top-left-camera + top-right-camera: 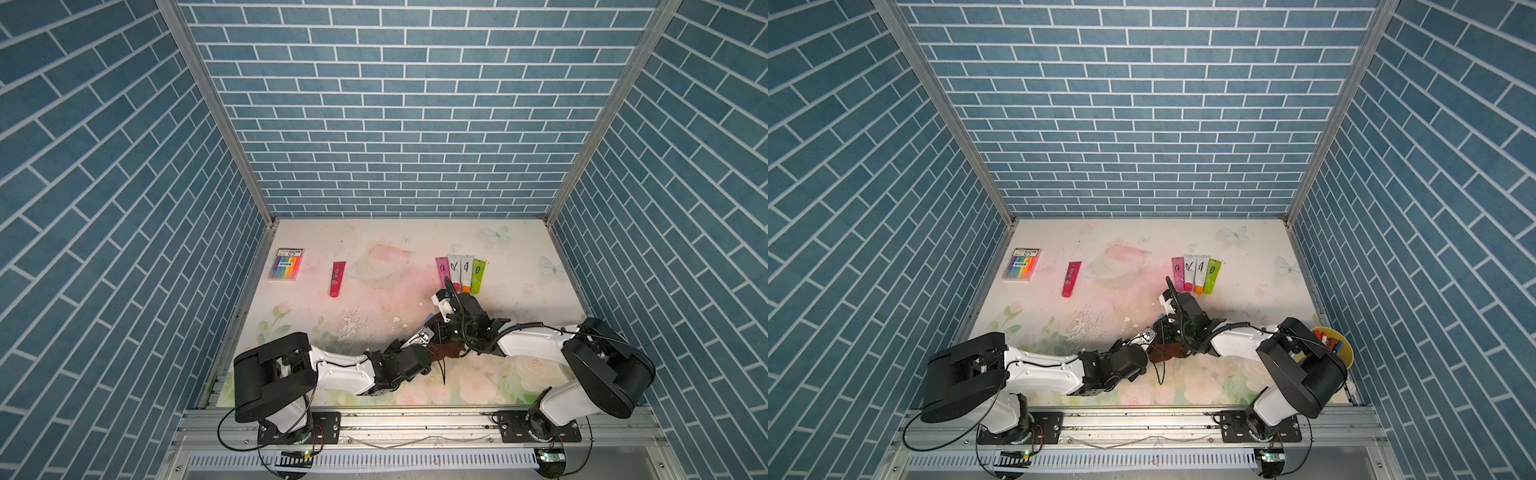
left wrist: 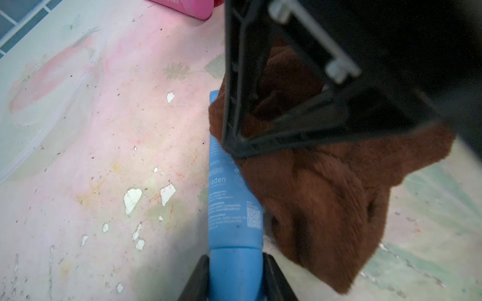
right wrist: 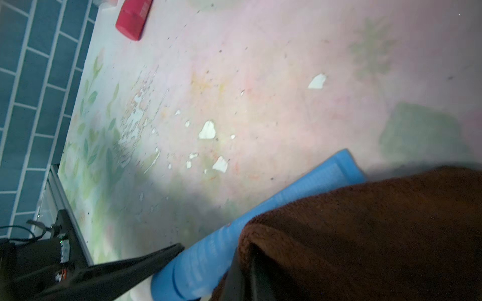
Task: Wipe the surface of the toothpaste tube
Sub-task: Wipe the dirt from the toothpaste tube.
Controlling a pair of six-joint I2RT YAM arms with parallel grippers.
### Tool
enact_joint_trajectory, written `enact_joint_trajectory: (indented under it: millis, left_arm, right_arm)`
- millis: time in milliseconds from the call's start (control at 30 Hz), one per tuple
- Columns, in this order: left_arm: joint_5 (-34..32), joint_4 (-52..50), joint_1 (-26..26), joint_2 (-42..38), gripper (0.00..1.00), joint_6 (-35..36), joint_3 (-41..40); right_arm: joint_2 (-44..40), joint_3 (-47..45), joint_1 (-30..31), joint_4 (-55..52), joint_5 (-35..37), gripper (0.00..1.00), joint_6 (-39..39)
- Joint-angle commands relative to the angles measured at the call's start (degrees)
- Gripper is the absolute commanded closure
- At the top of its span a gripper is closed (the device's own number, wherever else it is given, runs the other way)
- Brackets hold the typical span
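Floral table (image 1: 374,299) — marker pack (image 1: 286,264), red tube (image 1: 337,278), four tubes (image 1: 467,272).

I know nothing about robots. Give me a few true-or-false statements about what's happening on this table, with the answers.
1. The left gripper is clamped on the blue toothpaste tube. True.
2. The right gripper holds a white rag. False: it holds a brown cloth.
3. The brown cloth touches the blue toothpaste tube. True.
4. Six tubes lie in the row at the back. False: four tubes lie there.
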Motion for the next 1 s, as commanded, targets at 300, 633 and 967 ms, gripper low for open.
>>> enact_joint_trajectory:
  millis: [300,633,967]
  left_arm:
    - [-0.66,2.84,-0.7,-0.88,1.0,0.49,1.11]
    - [-1.71,2.71,-0.71,-1.6,1.0,0.22,0.76]
    - [-6.97,-4.36,0.29,-3.12,1.0,-7.81,1.74]
  right_arm:
    - [6.0,-0.66,-7.26,-2.16,-1.87,1.0,1.46]
    - [8.51,1.03,-14.78,-8.34,3.7,1.0,-0.21]
    - [-7.76,-2.56,-14.89,-18.65,2.88,1.0,1.08]
